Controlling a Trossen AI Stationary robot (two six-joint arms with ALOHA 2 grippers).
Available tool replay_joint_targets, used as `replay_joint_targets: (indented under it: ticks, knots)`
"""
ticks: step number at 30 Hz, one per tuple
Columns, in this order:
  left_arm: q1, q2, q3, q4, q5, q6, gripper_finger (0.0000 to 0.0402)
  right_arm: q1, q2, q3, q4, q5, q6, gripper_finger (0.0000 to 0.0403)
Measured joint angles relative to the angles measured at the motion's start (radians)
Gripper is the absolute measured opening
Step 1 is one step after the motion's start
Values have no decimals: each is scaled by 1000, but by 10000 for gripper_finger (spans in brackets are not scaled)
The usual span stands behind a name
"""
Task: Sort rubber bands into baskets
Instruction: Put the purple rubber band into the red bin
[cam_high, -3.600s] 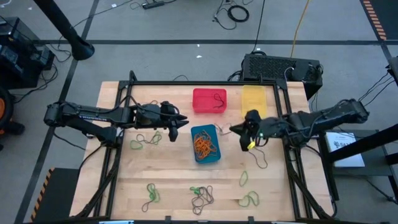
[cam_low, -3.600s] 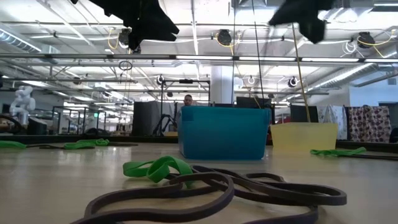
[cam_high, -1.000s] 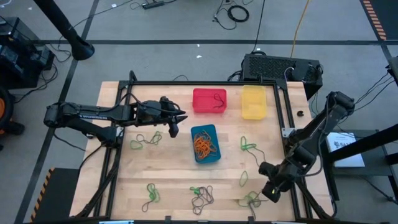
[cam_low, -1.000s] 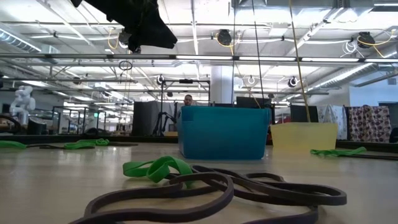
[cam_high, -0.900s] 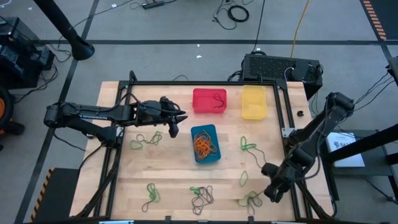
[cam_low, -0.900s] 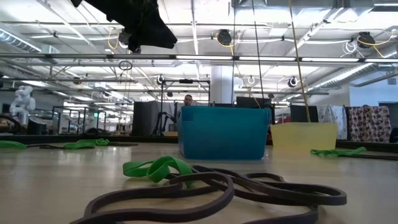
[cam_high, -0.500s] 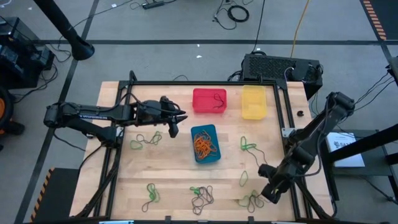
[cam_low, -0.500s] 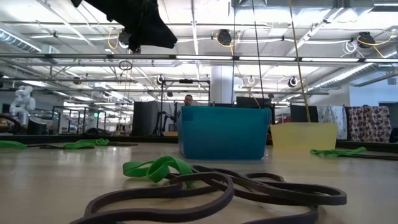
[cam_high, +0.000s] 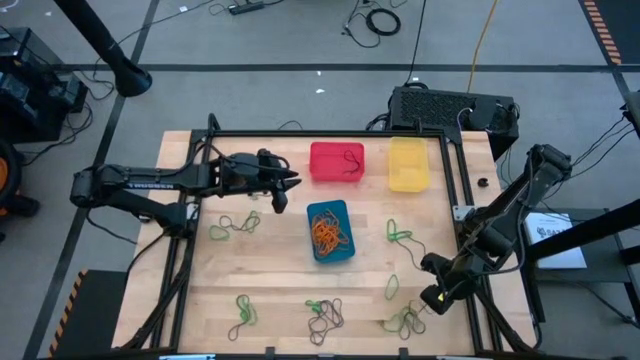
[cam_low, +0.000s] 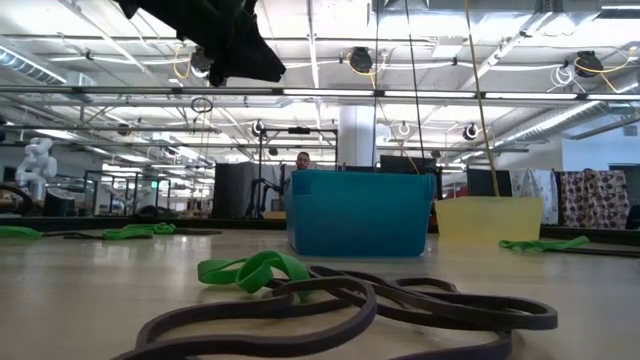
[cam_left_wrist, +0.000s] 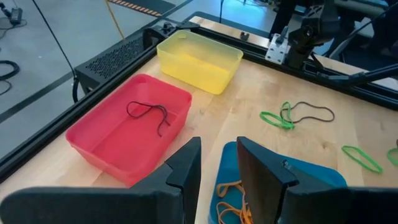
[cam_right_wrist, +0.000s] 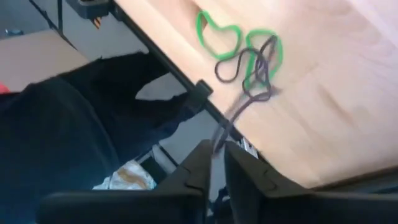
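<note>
The right gripper (cam_right_wrist: 214, 163) pinches a thin dark rubber band (cam_right_wrist: 239, 107) between nearly closed fingers, drawing it up from a green-and-dark tangle of bands (cam_high: 405, 322) just below it. Letting it go and closing again on the tangle, to work the bands apart, seems next. The left gripper (cam_left_wrist: 217, 163), part-spread and empty, hovers beside the red plastic basket, which already holds one dark band. Around them lie the pale wooden table (cam_high: 280, 280) and an open workshop.

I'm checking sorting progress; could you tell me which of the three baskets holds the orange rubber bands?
The blue basket, nearest the table's middle; the red basket holds one dark band and the yellow basket looks empty.
</note>
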Motion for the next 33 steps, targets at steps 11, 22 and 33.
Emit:
replay_joint_targets:
  ticks: [11,22,33]
  knots:
    - [22,0,0,0,1,-3,109,8,26,0,-28,223,-130,191]
    - [21,0,0,-7,9,-36,109,140,382,0,244,177,-521,209]
    - [21,0,0,-6,9,-20,109,163,590,1,341,84,-426,186]
